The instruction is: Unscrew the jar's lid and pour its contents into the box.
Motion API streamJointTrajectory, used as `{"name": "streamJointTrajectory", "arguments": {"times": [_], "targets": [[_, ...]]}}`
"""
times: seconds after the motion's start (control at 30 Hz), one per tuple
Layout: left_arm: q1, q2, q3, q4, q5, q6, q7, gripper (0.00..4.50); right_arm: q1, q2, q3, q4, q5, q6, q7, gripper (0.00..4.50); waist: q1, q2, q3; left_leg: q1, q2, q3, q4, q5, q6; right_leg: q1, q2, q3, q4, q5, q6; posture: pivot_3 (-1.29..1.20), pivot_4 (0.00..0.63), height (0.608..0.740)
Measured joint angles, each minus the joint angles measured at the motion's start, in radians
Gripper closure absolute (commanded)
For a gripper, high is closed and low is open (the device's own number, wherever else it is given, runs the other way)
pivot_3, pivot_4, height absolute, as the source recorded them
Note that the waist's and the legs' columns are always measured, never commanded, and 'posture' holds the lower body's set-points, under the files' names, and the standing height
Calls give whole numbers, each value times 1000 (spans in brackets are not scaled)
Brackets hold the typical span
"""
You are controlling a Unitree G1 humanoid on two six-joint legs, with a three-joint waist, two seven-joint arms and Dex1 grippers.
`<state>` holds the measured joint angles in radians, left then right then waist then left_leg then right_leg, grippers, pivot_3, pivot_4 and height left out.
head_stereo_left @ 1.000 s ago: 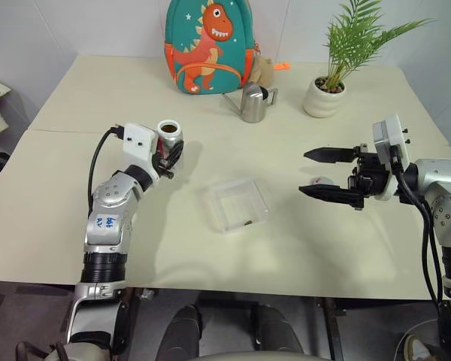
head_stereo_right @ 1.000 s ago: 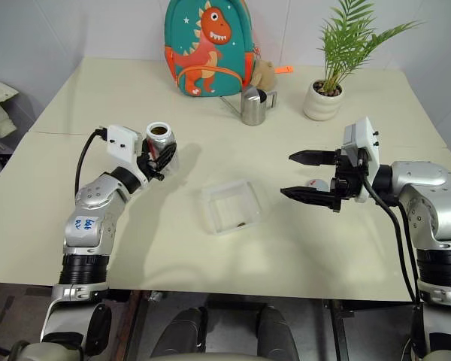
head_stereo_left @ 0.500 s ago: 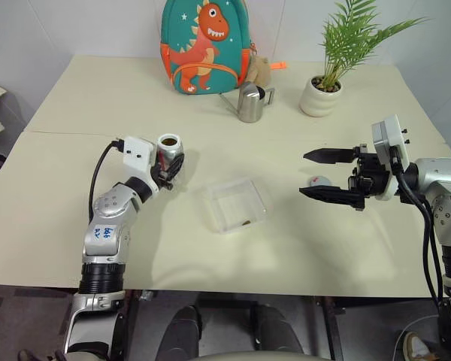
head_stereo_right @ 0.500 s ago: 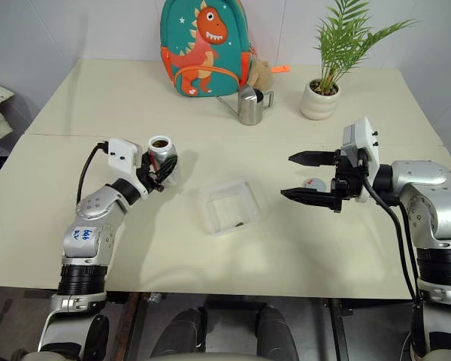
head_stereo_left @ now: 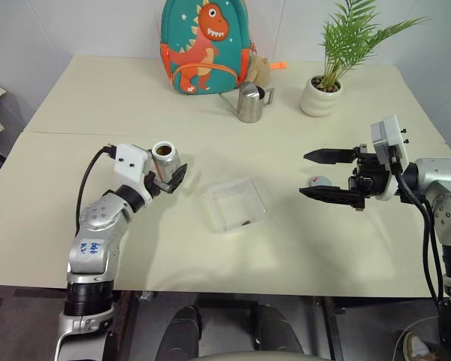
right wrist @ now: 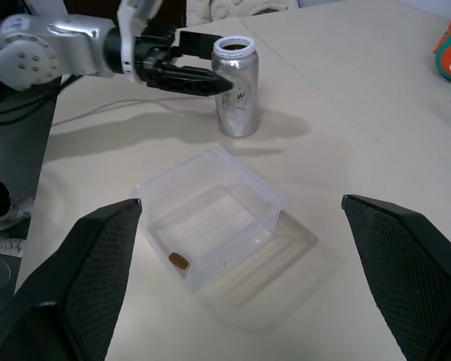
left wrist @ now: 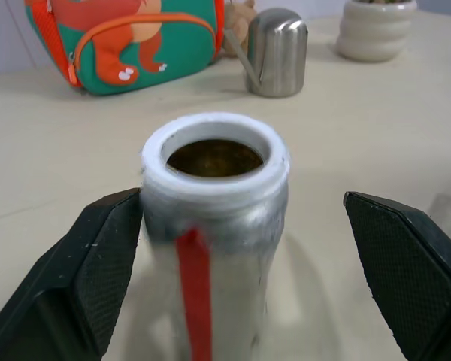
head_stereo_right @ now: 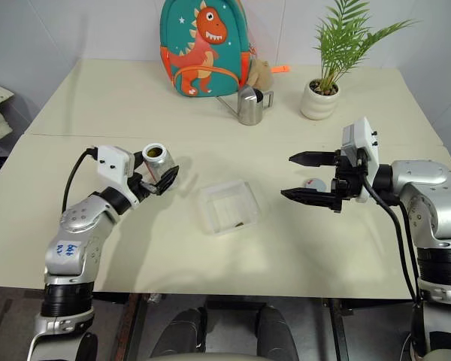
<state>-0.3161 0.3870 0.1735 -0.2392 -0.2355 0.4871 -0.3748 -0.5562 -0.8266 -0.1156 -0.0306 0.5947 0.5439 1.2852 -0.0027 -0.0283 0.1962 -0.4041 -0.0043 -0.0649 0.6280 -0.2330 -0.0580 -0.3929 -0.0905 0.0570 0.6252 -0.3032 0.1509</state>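
Observation:
The jar (head_stereo_left: pixel 165 156) stands upright on the table without its lid, its mouth open and dark brown inside (left wrist: pixel 214 158). My left gripper (head_stereo_left: pixel 169 171) is open around it, one finger (left wrist: pixel 98 278) close against the jar's side and the other (left wrist: pixel 413 278) well clear. The clear box (head_stereo_left: pixel 237 204) sits mid-table with a small brown bit of the contents (right wrist: pixel 179 260) in one corner. The grey lid (head_stereo_left: pixel 319 181) with its red mark lies on the table beside my right gripper (head_stereo_left: pixel 304 174), which hovers open and empty, pointing toward the box.
A dinosaur backpack (head_stereo_left: pixel 203 45), a steel pitcher (head_stereo_left: pixel 250 103) and a potted plant (head_stereo_left: pixel 323 94) stand along the back of the table. Bare tabletop lies between the box and the near edge.
My left gripper has opened off the jar and drawn back a little toward me; the jar stays standing on the table. The right arm has kept still.

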Motion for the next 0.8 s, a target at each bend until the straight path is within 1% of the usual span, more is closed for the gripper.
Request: {"name": "streamJointTrajectory", "arguments": {"times": [0.17,0.23,0.37,0.43,0.5,0.57,0.67,0.73,0.8], "targets": [[61,91,49,-85,-54,93,-42,16,-9,-9,0,11,-6,-1,13,0,0,0,0,0,0,0,-1,0,0,0,0,0,-1,0,-1,0,150,740],[80,113,65,-108,-82,130,-62,16,-10,-16,0,25,-12,-1,18,0,0,0,0,0,0,0,-1,0,0,0,0,0,-1,0,-1,0,150,740],[138,208,114,-156,-166,182,-157,16,-12,-36,0,42,-17,-8,37,0,-1,0,0,0,1,0,-2,-1,-1,0,0,0,-2,-1,-2,0,150,740],[168,255,178,-158,-233,128,-275,16,-12,-60,-2,57,-17,-17,56,0,-2,0,0,0,1,1,-4,-1,-1,-1,-1,-1,-4,-1,-3,0,150,740],[158,261,286,-131,-314,6,-404,16,-14,-91,-9,91,-27,-34,78,0,-1,0,0,0,1,2,-5,-1,-1,-1,-2,-3,-5,-4,-8,0,150,740],[137,305,351,-71,-359,-89,-520,16,-19,-103,-11,114,-38,-55,85,0,-2,0,0,1,1,3,-6,-1,-1,-1,-2,-3,-5,-6,-12,0,150,740],[147,377,366,63,-384,-177,-709,16,-20,-103,-11,109,-37,-61,71,0,-3,2,0,2,1,4,-8,-1,-1,-1,-3,-2,-5,-6,-13,0,150,740],[157,385,352,118,-388,-203,-791,16,-9,-103,-17,89,-33,-61,61,0,-4,2,0,2,1,5,-8,-2,0,-1,-3,-1,-6,-6,-12,0,150,740],[150,404,326,166,-391,-219,-852,16,20,-102,-28,50,-21,-59,48,0,-4,1,0,1,2,5,-8,-3,0,-2,-2,-2,-6,-3,-7,0,150,740]]}}
